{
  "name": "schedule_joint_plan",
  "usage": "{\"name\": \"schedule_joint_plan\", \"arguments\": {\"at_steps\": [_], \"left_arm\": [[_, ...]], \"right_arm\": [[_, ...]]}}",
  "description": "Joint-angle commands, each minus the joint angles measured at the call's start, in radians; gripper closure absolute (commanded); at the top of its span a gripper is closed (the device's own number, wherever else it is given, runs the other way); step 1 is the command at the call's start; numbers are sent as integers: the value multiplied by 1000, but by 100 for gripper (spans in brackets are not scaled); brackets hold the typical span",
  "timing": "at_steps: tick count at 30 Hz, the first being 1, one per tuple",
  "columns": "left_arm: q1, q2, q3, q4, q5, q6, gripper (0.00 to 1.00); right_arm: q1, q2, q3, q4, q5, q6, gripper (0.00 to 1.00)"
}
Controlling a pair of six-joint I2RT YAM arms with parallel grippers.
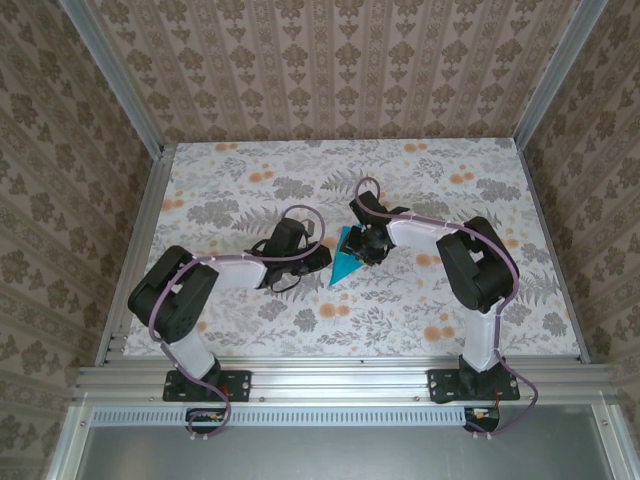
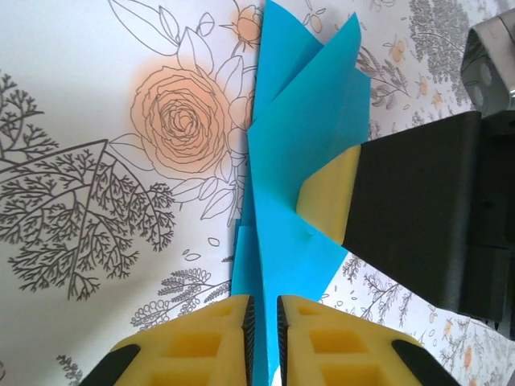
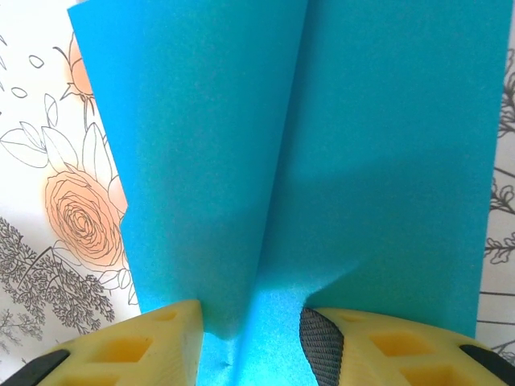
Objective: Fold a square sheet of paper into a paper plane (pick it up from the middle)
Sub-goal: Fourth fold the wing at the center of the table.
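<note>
Nothing in left end effector (image 2: 263,310), right end effector (image 3: 251,322)

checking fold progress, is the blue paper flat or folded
Folded: the paper shows overlapping layers and a centre crease, narrowing toward the left fingers, which do not pinch it.

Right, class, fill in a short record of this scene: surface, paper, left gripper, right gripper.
surface: floral-print table
paper: folded teal paper, creased narrow and pointed, between the two grippers
left gripper: nearly shut over the paper's edge, empty
right gripper: part open on the paper, one pad on each side of its centre crease
</note>
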Motion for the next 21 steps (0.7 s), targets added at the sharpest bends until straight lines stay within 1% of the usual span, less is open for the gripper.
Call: {"name": "schedule_joint_plan", "arguments": {"at_steps": [1, 5, 7, 10, 13, 21], "left_arm": [[0, 7, -34, 107, 71, -45, 85], [-2, 33, -42, 183, 123, -59, 86], [-3, 40, -36, 201, 134, -57, 85], [-8, 51, -22, 176, 122, -50, 85], [-12, 70, -16, 171, 118, -52, 86], [-35, 90, 10, 172, 132, -39, 85]], "right_arm": [[-21, 162, -83, -198, 223, 26, 54], [-21, 164, -89, -205, 231, 41, 54], [-21, 162, -95, -204, 239, 51, 55], [-21, 163, -97, -202, 239, 60, 58], [-21, 166, -96, -200, 238, 66, 62], [-23, 175, -93, -204, 238, 72, 62]]}}
